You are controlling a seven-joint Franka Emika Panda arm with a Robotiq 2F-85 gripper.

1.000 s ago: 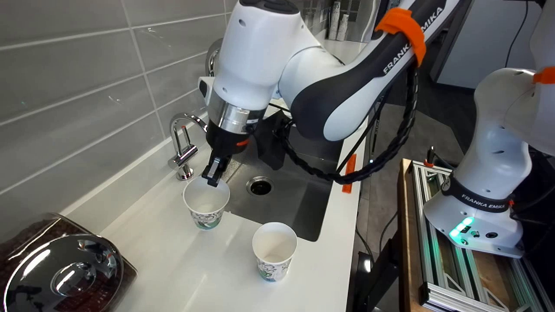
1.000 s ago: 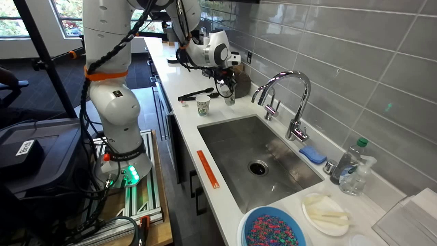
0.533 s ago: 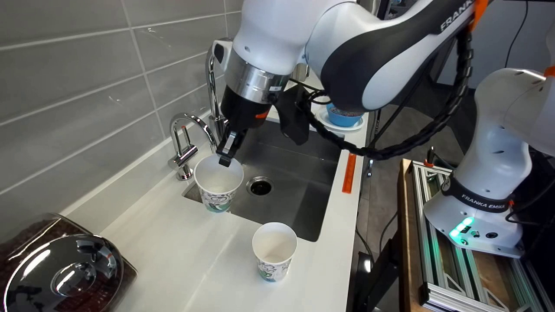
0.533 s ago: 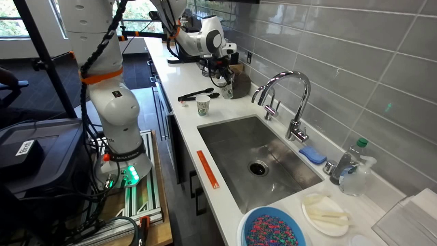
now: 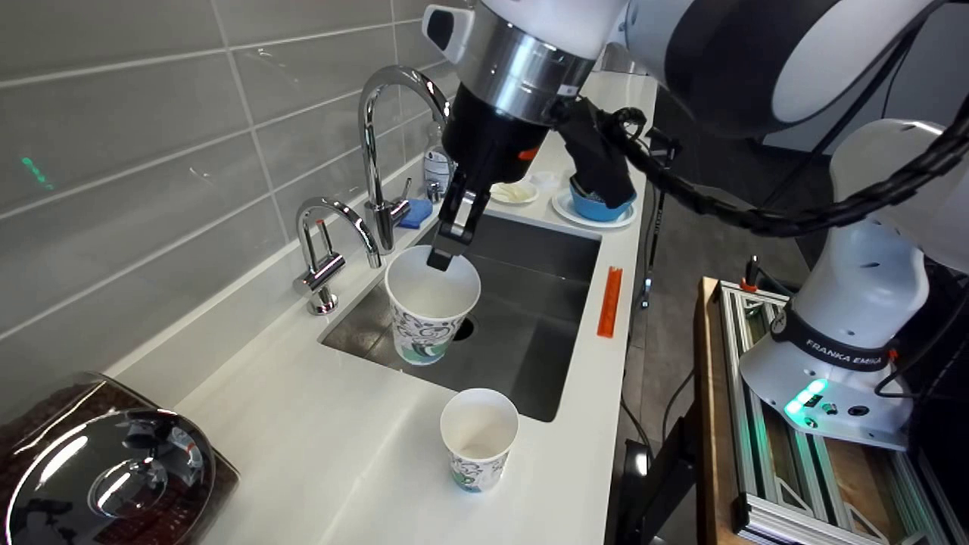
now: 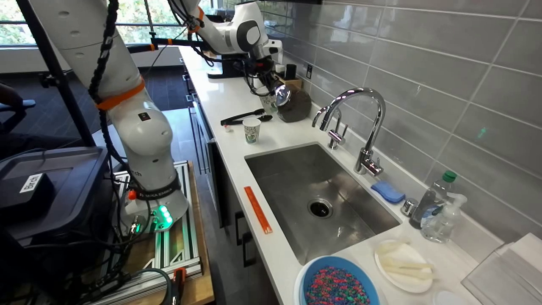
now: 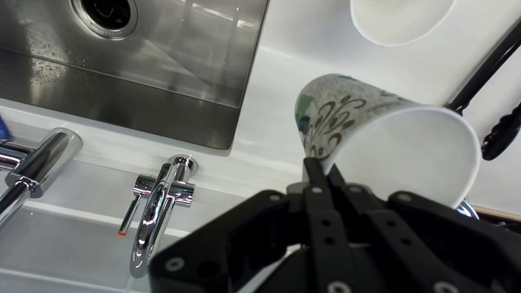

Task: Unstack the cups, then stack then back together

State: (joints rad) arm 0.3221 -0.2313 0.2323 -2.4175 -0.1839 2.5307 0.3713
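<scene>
Wrist view: the counter [image 7: 272, 130] and sink [image 7: 183, 53] lie below the gripper [image 7: 322, 166], whose jaws clamp the rim of the raised cup [image 7: 386, 140], leaving its base free, we judge, to nest in the second cup [image 5: 479, 439], upright on the counter. The wrist frame crops that one, and we cannot make out exact jaw contact.

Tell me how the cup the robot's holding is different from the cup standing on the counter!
The held cup hangs in the air, while the standing cup rests on the counter. The held cup has its rim pinched by the gripper, while nothing grips the standing cup. Both are white inside, with open tops and a swirly pattern with some green outside.
</scene>
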